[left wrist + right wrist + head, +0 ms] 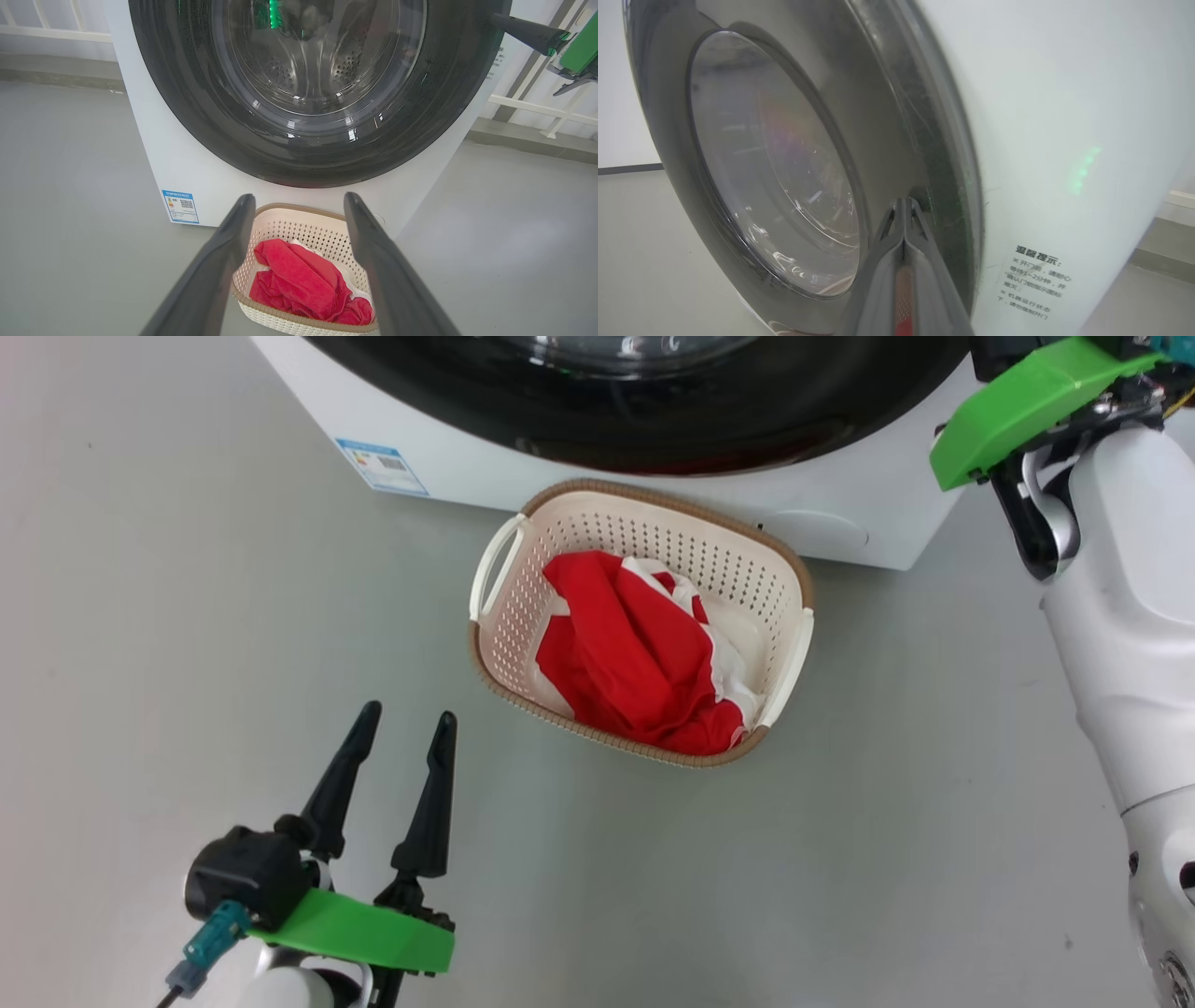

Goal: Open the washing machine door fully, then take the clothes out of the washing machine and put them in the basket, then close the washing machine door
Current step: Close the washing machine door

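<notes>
The door lies flat against the front of the machine, its black rim ringing the clear glass bowl, through which the steel drum shows. The right claw has its two fingers pressed together, holding nothing. Its tips are at the black rim on the door's right side, close to the machine's white front, though I cannot tell whether they touch it.

The basket stands on the floor just in front of the machine's base, below the door, and is turned at a slant to it. The clothes lie inside it as a red heap with white showing at the right.

A blue sticker sits at the machine's lower left corner. The left claw hangs over the floor near the basket's left front, fingers apart and empty, pointing toward the machine.
</notes>
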Robot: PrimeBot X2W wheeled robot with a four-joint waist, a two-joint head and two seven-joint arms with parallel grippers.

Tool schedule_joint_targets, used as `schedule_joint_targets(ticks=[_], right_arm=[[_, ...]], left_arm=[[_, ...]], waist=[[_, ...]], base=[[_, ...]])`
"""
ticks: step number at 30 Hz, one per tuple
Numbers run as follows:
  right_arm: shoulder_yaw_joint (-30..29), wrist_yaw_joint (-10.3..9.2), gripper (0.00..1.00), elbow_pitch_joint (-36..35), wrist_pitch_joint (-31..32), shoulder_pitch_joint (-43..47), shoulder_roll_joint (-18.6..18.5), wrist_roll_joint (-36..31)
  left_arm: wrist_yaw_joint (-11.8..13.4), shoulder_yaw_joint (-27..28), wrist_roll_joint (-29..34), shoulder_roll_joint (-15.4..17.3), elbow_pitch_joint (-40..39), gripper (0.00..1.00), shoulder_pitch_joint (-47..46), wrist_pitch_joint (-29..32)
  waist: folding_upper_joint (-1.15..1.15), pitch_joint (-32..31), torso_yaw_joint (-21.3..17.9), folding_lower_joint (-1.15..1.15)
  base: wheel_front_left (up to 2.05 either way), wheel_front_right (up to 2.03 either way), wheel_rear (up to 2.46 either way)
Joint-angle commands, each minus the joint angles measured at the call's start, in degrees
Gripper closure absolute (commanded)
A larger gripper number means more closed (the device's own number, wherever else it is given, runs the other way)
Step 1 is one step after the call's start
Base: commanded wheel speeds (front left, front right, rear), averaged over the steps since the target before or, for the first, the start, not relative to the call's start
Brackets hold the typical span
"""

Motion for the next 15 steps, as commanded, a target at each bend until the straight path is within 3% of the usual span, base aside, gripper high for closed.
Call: schedule_joint_targets(ticks=[1,7,15], right_arm=[[-1.0,-0.35,1.00,-0.8,-0.4,-2.5,0.8,-0.8],[-4.2,-0.35,1.00,-0.2,-0.4,-4.1,1.8,-2.7],[-3.1,-0.35,1.00,-3.3,-0.4,0.3,3.8,-3.0]], left_arm=[[-0.3,1.4,-1.3,0.6,-0.8,0.00,-1.2,-0.7],[-0.3,1.6,-2.0,0.6,-0.3,0.00,-2.2,-0.7],[-0.3,2.4,-1.5,0.6,-0.4,0.00,-2.5,-0.7]], waist=[[0.00,1.5,0.6,0.00],[0.00,2.4,0.7,0.00],[0.00,0.4,-1.4,0.00]], base=[[0.00,0.00,0.00],[0.00,0.00,0.00],[0.00,0.00,0.00]])
